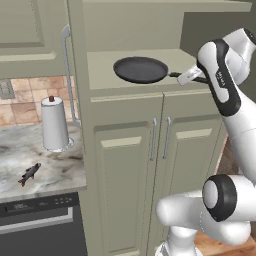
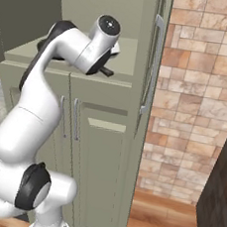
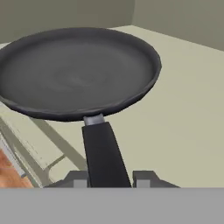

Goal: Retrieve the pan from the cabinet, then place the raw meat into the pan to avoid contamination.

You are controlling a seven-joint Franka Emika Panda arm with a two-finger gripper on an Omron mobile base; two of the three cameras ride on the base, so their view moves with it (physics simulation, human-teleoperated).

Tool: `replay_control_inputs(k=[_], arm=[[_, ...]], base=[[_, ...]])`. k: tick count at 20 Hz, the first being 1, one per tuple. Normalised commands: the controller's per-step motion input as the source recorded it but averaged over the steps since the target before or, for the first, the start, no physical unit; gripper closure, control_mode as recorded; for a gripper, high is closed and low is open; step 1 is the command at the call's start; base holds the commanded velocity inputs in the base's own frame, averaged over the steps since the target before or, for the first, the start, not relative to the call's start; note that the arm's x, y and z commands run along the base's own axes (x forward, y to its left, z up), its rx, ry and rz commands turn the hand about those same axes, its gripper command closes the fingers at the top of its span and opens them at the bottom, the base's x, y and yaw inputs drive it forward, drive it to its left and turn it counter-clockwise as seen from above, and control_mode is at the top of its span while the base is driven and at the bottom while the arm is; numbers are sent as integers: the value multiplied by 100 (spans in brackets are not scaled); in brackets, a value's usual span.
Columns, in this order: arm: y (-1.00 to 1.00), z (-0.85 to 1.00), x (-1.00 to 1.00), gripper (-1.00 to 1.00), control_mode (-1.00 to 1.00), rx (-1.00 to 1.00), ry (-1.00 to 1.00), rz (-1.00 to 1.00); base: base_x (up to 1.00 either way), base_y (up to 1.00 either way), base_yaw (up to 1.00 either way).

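Left base view: round, shallow, dark grey-black frying pan (image 1: 140, 69) sitting flat on the pale open shelf of the tall sage-green cabinet (image 1: 130, 165), above the paired panelled doors with long silver bar handles. Thin black handle (image 1: 175, 75) pointing right, long axis running roughly level across the shelf toward the arm. White two-finger gripper (image 1: 188, 76) meeting the handle's middle, just right of the pan rim. Tiny dark grey-brown fish with forked tail (image 1: 29, 174) lying well apart on the marbled grey counter (image 1: 55, 167), tail toward the lower left, near the white paper-towel roll (image 1: 54, 124).

Right base view: white arm bending up in front of the cabinet's shelf, covering most of the pan; a short dark stub, apparently the handle, poking out below the wrist. Jaw state impossible to tell here.

Hand view: pan lying ahead, bowl toward the top, handle (image 3: 104, 153) running straight down toward the camera. Gripper (image 3: 112, 180) straddling the handle, one dark fingertip (image 3: 77, 179) on each side, pressing against its flanks; jaws partly closed, clamping the handle. Pan still resting on the shelf.
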Motion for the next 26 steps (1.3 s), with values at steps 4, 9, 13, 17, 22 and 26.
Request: replay_control_inputs(k=[4, 9, 13, 17, 22, 26], arm=[[11, 13, -55, 100, -100, 0, 2, 8], [11, 14, -57, 100, -100, 0, 4, 8], [3, 8, -67, 100, -100, 0, 1, 7], [0, 7, -75, 100, -100, 0, 0, 2], [-1, 5, -82, 100, -100, 0, 0, 0], [0, 0, -85, 100, -100, 0, 0, 0]], base=[[0, 0, 0], [0, 0, 0], [0, 0, 0], [0, 0, 0], [0, 0, 0], [0, 0, 0]])
